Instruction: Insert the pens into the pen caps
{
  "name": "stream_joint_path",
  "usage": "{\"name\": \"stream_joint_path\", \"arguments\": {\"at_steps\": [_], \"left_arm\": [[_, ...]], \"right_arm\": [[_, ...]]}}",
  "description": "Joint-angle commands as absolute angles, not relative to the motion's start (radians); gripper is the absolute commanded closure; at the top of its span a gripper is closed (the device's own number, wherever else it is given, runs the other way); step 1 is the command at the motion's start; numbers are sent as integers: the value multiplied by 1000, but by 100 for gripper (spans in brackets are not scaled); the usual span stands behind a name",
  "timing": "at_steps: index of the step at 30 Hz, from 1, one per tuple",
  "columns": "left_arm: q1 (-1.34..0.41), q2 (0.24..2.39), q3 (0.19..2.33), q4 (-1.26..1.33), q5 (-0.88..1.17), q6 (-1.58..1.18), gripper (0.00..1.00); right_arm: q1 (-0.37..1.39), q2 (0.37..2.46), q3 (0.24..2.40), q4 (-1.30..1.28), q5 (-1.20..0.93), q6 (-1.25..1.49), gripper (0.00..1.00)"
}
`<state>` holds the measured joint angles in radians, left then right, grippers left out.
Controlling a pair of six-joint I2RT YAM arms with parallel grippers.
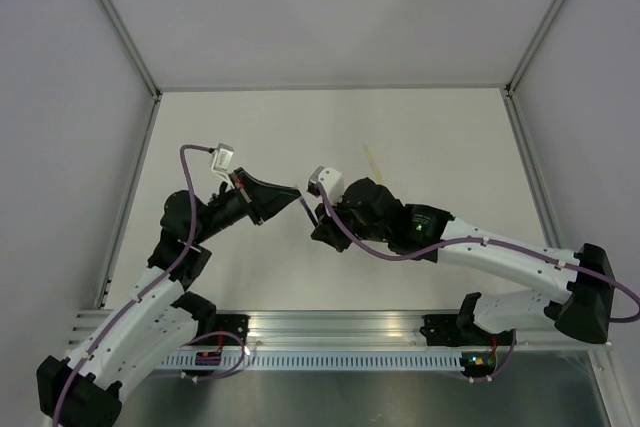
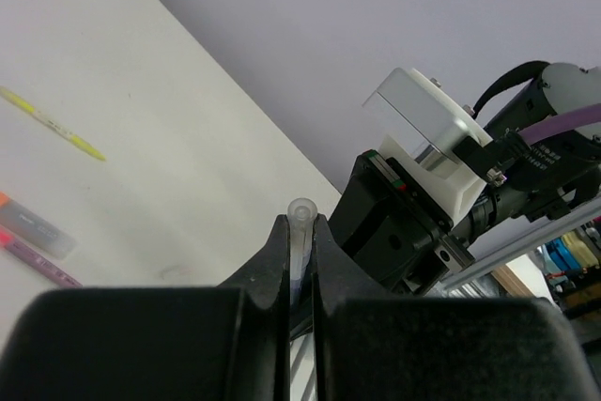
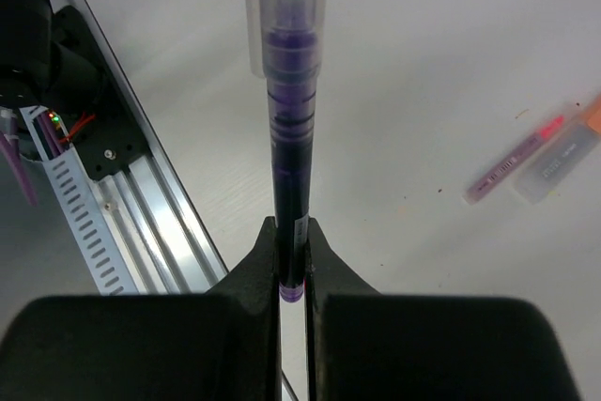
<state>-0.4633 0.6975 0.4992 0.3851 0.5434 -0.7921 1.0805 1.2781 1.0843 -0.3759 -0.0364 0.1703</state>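
- Purple pen (image 1: 307,209), top view: only a thin dark sliver bridging the left gripper (image 1: 296,193) and the right gripper (image 1: 320,227), raised above the middle of the table (image 1: 430,127). From here I cannot tell how either gripper's fingers stand. A yellow pen (image 1: 372,162) lies alone farther back, faint.
- Left wrist view: the fingers are pressed together on a clear cap (image 2: 301,215). Its rounded end pokes up past the tips and the rest is hidden between the pads. The purple pen is not visible. On the table at left, an orange-ended cap (image 2: 36,229) lies beside a pink-tipped pen (image 2: 39,267), both cut off by the frame edge.
- Right wrist view: the fingers are clamped on the purple pen's rear end. The barrel runs straight up, its front inside the clear cap. The cap's top and the left gripper holding it are cut off at the upper edge.
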Motion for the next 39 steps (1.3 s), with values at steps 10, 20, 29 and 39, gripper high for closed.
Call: {"name": "stream_joint_path", "arguments": {"at_steps": [10,20,29,39], "left_arm": [[-491,834,673,35,577,-767,98],[-446,1006,781,-123,396,-647,98],[-334,1320,887,-166,313,-543,98],[-334,1629,971,-150,230,-502,98]], "right_arm": [[1057,1129,905,-11,-45,287,64],[1058,983,831,-118,46,362,37],[1058,897,767,-124,115,377,35],[1058,903,762,-143,132,362,35]]}}
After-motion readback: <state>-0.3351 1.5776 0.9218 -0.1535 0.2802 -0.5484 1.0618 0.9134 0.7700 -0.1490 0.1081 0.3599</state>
